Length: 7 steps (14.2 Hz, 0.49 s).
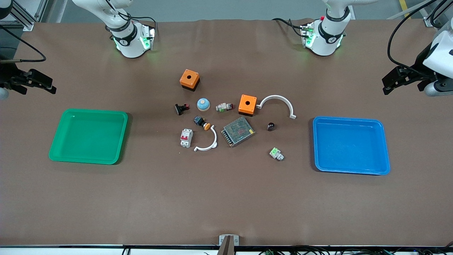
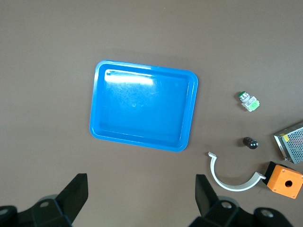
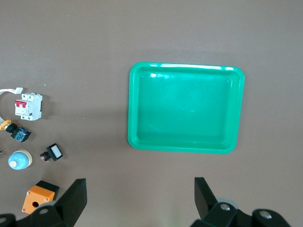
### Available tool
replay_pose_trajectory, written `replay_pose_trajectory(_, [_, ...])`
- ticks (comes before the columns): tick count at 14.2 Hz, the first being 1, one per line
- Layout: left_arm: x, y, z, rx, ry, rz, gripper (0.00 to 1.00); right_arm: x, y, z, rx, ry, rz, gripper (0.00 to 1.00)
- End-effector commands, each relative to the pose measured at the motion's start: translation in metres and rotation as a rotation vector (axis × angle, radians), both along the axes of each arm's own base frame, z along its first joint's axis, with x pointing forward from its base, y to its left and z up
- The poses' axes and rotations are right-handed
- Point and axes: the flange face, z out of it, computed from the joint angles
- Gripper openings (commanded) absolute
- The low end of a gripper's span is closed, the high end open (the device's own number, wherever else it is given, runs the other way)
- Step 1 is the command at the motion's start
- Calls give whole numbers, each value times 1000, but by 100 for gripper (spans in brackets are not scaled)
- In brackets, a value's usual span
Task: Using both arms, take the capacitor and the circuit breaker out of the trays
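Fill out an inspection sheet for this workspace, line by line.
Surface: brown table, flat.
Job's things: capacitor and breaker lie on the table, untouched; green tray and blue tray hold nothing.
Clutter: two orange boxes, meshed metal box, two white arcs, small switches between them.
Grippers: left gripper open, high over the blue tray; right gripper open, high over the green tray.
Cables: at the bases and table edges.
Surroundings: grey floor, white robot arms, metal frame parts.

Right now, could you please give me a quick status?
Both grippers, left and right, open, waiting high. Capacitor and breaker untouched on table. Nothing blocking.
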Motion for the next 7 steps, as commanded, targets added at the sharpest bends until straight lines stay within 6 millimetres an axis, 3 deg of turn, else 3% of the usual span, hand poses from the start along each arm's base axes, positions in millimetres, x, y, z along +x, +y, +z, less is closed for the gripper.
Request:
replay_pose_trajectory(1, [-3, -1, 5, -18, -12, -24, 100, -6, -1, 1, -15, -15, 10, 100])
replay_pose_trajectory(7, [-3, 0, 8, -16, -18, -28, 100, -4, 1, 4, -7, -36, 9, 100])
